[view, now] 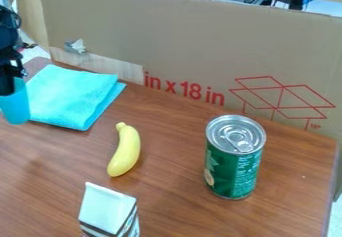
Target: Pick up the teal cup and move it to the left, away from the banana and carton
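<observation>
Where the far left of the scene is cut off by the view's edge, a black robot hand, only partly visible, stands at the upper part of a blue, cylindrical plastic cup. Whether the hand is apart, together or clamped on the cup cannot be told, its lower end being hard to make out against the rim. The cup's left side is likewise cut off; its right side overlaps the near left part of a folded turquoise cloth, soft in texture, laid flat on a brown wood-grain desk.

Further items, left to right:
- One carton, white with dark bands and a peaked top, at the near left; lower part cut off by the near edge of the view.
- One yellow, curved banana, lying near the cloth, stem end pointing far; underside hidden.
- One green cylindrical can with a silver pull-tab lid, upright at the right; back hidden.

Backing: one tan cardboard panel along the far side, bearing red lettering and a red line drawing of a box. Beyond its top edge, partly hidden equipment and cables, not clearly identifiable.
</observation>
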Available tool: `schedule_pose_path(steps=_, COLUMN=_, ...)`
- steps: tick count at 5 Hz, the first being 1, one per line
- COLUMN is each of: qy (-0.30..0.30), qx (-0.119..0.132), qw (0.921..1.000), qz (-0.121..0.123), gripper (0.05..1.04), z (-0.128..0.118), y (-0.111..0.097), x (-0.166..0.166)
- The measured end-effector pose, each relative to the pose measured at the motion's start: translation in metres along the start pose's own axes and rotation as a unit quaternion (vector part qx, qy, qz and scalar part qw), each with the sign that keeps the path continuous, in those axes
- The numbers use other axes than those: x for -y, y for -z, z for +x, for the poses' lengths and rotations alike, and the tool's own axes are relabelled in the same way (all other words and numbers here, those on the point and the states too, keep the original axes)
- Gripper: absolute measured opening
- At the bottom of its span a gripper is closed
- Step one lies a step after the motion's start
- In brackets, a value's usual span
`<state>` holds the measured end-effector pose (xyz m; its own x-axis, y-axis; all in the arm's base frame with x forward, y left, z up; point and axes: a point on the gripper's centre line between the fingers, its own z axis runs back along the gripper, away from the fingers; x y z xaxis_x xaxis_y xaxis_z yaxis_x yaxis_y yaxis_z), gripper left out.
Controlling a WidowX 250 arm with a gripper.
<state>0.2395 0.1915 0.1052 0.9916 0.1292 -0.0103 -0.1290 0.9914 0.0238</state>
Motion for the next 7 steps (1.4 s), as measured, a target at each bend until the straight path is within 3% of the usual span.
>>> schedule_pose_path(steps=2, qy=-0.049, qx=-0.058, qw=0.9969, qz=0.019, gripper=0.104, z=-0.019, y=0.011, x=-0.033)
schedule_pose_path(steps=4, qy=-0.038, qx=-0.086, qw=0.9956, qz=0.004, gripper=0.104, z=-0.015, y=0.052, x=-0.059)
schedule_pose_path(steps=5, qy=-0.023, qx=-0.100, qw=0.9943, qz=0.028, gripper=0.104, z=-0.011, y=0.052, x=-0.068)
schedule_pose_path(steps=6, qy=-0.021, qx=-0.105, qw=0.9938, qz=0.028, gripper=0.129, z=-0.011, y=0.052, x=-0.067)
schedule_pose_path(steps=7, qy=-0.020, qx=-0.112, qw=0.9934, qz=0.019, gripper=0.356, z=-0.014, y=0.053, x=-0.064)
